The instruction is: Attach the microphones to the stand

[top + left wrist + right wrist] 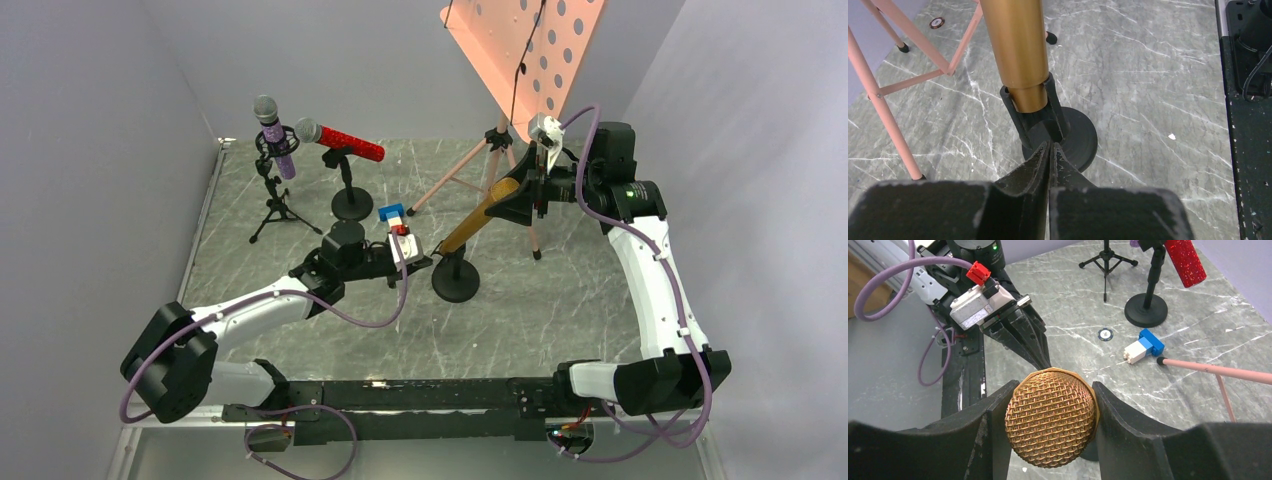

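The gold microphone [478, 216] leans with its lower end in the clip [1033, 112] of a black round-base stand [456, 281]. My right gripper [1050, 410] is shut on its gold mesh head [1050, 417]. My left gripper [1050, 146] is shut, its tips right at the base of that clip with nothing between them; it also shows in the right wrist view [1040, 360]. The purple microphone [276, 140] stands in a tripod stand [277, 205] at the back left. The red microphone [348, 144] lies tilted in a round-base stand [351, 203] beside it.
A pink music stand [520, 50] rises behind the gold microphone, its tripod legs [885, 107] spread close to the stand. A blue-and-white block [1144, 346] and a small round chip [1105, 334] lie on the marble table. Grey walls close in both sides.
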Controlling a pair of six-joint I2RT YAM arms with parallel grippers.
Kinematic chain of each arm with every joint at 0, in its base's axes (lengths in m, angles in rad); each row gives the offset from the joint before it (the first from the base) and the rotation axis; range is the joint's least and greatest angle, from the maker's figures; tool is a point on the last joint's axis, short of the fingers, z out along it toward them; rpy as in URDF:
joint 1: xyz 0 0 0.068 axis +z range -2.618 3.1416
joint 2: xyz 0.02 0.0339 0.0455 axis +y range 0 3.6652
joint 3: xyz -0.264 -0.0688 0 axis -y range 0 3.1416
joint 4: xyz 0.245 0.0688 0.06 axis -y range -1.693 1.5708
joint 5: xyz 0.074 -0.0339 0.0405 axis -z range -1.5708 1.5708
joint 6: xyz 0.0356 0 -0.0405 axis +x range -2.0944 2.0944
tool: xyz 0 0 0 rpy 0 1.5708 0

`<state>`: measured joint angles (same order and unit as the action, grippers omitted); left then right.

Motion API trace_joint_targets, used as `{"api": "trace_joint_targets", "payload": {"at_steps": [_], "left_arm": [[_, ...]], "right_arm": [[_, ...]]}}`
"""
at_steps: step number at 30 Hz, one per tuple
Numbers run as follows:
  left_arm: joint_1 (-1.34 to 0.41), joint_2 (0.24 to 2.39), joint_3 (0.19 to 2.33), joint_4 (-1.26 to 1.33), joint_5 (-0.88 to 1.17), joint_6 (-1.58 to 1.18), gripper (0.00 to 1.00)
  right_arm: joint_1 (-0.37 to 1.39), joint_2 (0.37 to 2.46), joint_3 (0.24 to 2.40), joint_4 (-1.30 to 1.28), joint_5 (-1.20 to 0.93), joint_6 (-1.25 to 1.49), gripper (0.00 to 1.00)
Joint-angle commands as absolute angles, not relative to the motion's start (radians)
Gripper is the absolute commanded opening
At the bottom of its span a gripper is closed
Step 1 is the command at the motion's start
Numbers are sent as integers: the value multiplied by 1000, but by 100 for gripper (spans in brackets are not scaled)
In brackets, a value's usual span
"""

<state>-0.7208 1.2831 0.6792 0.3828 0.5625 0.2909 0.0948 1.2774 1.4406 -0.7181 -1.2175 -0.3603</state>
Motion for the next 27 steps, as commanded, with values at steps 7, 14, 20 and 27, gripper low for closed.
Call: {"api": "trace_joint_targets", "payload": {"at_steps": [7, 14, 20, 27], "left_arm": [[-722, 1300, 724, 462, 564, 250, 8], [-756, 1333, 737, 474, 526, 249, 11], [-787, 1345, 733, 503, 433, 251, 13], [-792, 1329, 706, 541, 368, 243, 15]], "right_arm": [[92, 1303, 1460, -738, -1198, -374, 13], [91, 1305, 1462, -738, -1198, -371, 13], [91, 1304, 1457, -738, -1197, -374, 13], [92, 1304, 1456, -739, -1202, -375, 13]]}}
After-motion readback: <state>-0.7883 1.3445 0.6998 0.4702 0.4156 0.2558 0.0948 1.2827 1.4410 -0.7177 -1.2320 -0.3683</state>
